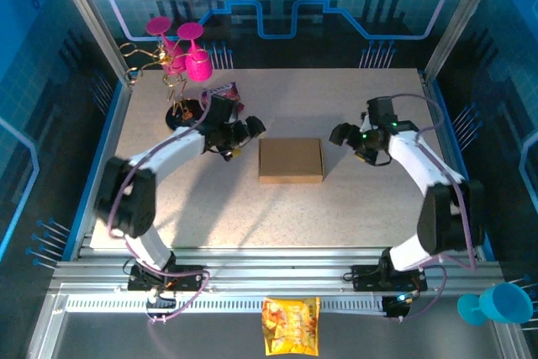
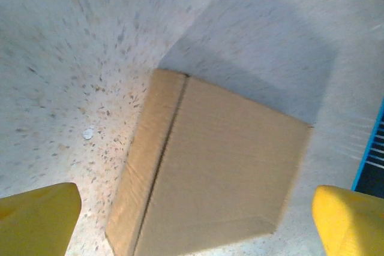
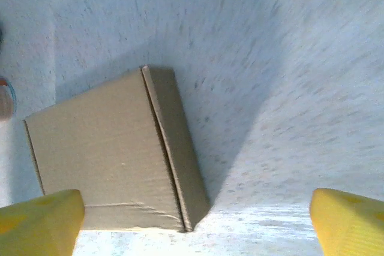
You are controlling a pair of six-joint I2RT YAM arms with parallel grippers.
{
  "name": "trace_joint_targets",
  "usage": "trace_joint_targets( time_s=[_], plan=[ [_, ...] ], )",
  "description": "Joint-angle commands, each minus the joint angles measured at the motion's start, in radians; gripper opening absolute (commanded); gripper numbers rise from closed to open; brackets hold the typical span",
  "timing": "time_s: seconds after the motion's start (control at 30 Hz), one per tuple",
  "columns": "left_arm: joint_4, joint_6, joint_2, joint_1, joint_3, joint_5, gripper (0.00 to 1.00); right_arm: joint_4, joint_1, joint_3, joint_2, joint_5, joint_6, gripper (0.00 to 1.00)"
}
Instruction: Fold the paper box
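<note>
The paper box (image 1: 291, 160) is plain brown cardboard, closed into a flat rectangle, lying at the middle of the table. My left gripper (image 1: 250, 130) hovers just off its upper left corner, open, with nothing between its yellow fingers (image 2: 36, 219). From the left wrist the box (image 2: 210, 166) lies below and ahead, lid seam along its left side. My right gripper (image 1: 343, 134) hangs off the box's right edge, also open and empty, yellow fingers (image 3: 39, 223) wide apart. In the right wrist view the box (image 3: 108, 154) sits to the left with one side wall showing.
A black stand with pink cups (image 1: 178, 48) and a small purple packet (image 1: 224, 92) sit at the back left. A yellow snack bag (image 1: 290, 325) lies on the front rail. A blue cup (image 1: 496, 303) sits off the table at the front right. Silver rails (image 2: 369, 148) edge the table.
</note>
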Motion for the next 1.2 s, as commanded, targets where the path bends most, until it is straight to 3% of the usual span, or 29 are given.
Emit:
trace_joint_targets(
  time_s=[0.0,0.07,0.17,0.23,0.3,0.33,0.37,0.43,0.53,0.6,0.7,0.83,1.03,1.17],
  plan=[
    [-0.137,0.091,-0.207,0.001,-0.049,-0.165,0.99,-0.024,-0.013,-0.006,-0.182,0.266,-0.057,1.0],
    [-0.148,0.121,-0.344,0.0,-0.123,-0.236,0.99,0.001,-0.016,-0.034,-0.27,0.369,-0.063,1.0],
    [-0.218,0.134,-0.564,0.003,-0.238,-0.453,0.99,0.018,-0.013,-0.077,-0.344,0.557,-0.038,1.0],
    [-0.299,0.08,-0.686,0.003,-0.3,-0.7,0.99,0.053,-0.009,-0.133,-0.365,0.708,-0.037,1.0],
    [-0.378,0.001,-0.752,0.005,-0.359,-0.933,0.99,0.151,-0.013,-0.211,-0.386,0.77,-0.107,1.0],
    [-0.358,0.046,-0.78,0.01,-0.405,-1.012,0.99,0.28,-0.012,-0.3,-0.401,0.761,-0.199,1.0],
    [-0.26,0.177,-0.808,0.012,-0.463,-1.034,0.99,0.39,-0.008,-0.37,-0.417,0.76,-0.254,1.0],
    [0.038,0.489,-0.871,0.014,-0.622,-1.032,0.99,0.652,0.011,-0.519,-0.435,0.777,-0.374,1.0],
    [0.257,0.651,-0.879,0.064,-0.754,-0.969,0.99,0.804,0.035,-0.59,-0.372,0.768,-0.505,1.0],
    [0.31,0.671,-0.827,0.113,-0.785,-0.889,0.99,0.798,0.042,-0.58,-0.299,0.732,-0.546,1.0],
    [0.442,0.701,-0.718,0.15,-0.827,-0.772,0.99,0.949,0.048,-0.625,-0.205,0.63,-0.587,1.0],
    [0.699,0.7,-0.576,0.176,-0.886,-0.718,0.99,1.068,0.05,-0.632,-0.1,0.541,-0.633,1.0],
    [0.873,0.731,-0.415,0.269,-0.844,-0.589,0.99,1.297,0.015,-0.632,0.012,0.378,-0.64,1.0],
    [1.021,0.737,-0.35,0.333,-0.855,-0.525,0.99,1.379,0.01,-0.661,0.052,0.357,-0.639,1.0]
  ],
)
